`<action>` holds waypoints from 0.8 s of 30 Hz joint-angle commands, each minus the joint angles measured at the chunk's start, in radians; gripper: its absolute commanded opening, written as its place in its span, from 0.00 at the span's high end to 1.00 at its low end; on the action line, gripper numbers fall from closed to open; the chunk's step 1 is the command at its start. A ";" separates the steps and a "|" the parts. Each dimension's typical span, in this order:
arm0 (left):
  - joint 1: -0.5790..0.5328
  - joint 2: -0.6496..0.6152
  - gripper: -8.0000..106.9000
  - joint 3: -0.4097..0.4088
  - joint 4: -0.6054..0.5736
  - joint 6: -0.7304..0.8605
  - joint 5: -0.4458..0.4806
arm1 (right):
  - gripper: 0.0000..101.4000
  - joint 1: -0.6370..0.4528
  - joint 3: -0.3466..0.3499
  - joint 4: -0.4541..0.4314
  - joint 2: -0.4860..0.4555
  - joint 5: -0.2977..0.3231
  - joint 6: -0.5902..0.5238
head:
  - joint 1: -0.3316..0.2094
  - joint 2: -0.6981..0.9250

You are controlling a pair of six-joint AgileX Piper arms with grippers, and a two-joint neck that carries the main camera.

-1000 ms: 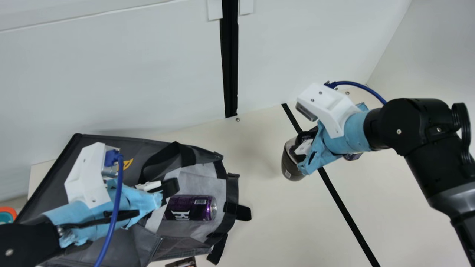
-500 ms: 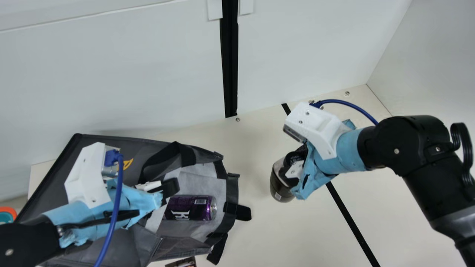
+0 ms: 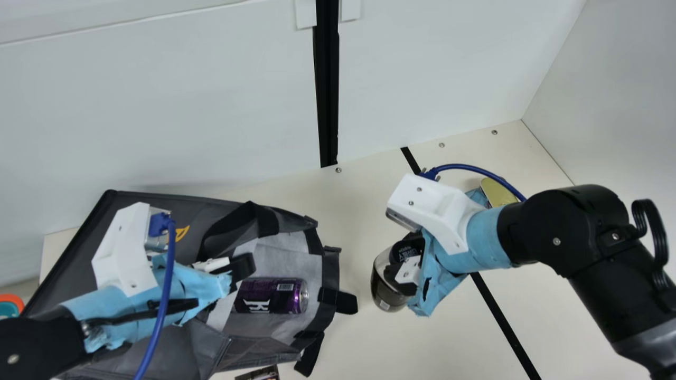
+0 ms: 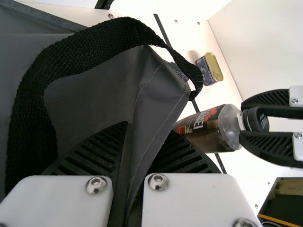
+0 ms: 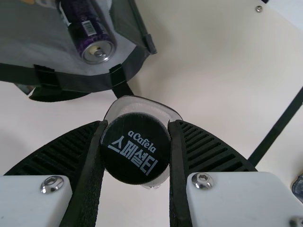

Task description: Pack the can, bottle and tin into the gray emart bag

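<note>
Right of the gray fabric bag (image 3: 158,206), the black right claw (image 5: 137,124) grips a clear, black-capped bottle (image 3: 387,281).
Left claw (image 4: 149,127) pinches the bag; enter base-first, beside the purple metal can (image 3: 272,295).

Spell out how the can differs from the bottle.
The can lies in the gray bag; the bottle is held outside it by the right pincer. The can has a metal end; the bottle has a black cap. The can is opaque; the bottle is clear near its cap. Both bear printing.
</note>
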 commanded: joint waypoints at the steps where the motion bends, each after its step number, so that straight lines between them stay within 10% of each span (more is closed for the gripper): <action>1: 0.000 0.000 0.84 0.000 0.000 0.000 0.000 | 1.00 0.010 0.005 0.004 -0.002 0.001 -0.002 | -0.023 -0.001; 24: 0.000 0.000 0.84 0.000 0.000 0.000 0.000 | 1.00 0.102 0.077 0.085 -0.026 -0.080 -0.047 | -0.023 -0.001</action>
